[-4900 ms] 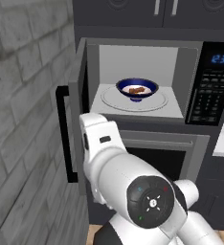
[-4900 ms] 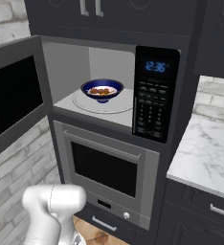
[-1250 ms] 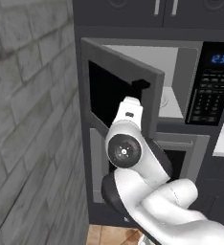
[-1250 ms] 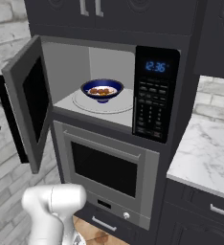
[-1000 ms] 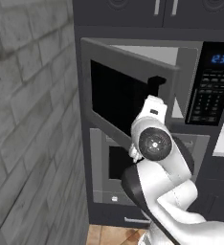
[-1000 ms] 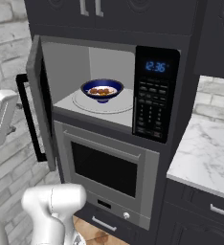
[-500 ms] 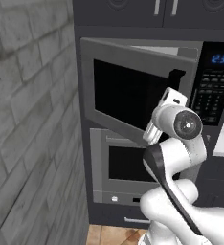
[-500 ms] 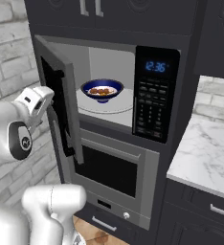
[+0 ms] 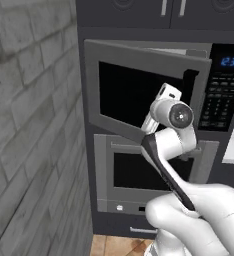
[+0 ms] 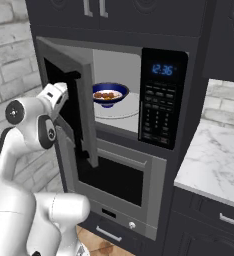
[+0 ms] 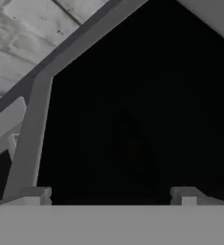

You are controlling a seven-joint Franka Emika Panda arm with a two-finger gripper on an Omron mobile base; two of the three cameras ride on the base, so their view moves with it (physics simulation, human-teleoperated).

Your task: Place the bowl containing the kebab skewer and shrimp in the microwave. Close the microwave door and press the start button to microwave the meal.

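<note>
Jaws [image 11: 109, 196] wide open, empty, facing microwave door [image 9: 134, 95] window; door partly shut; bowl [image 10: 110, 93] on turntable.

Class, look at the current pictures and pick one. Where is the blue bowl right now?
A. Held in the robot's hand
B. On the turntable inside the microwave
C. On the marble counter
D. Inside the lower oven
B. The right base view shows the bowl sitting on the round turntable in the microwave cavity, behind the partly open microwave door.
</note>
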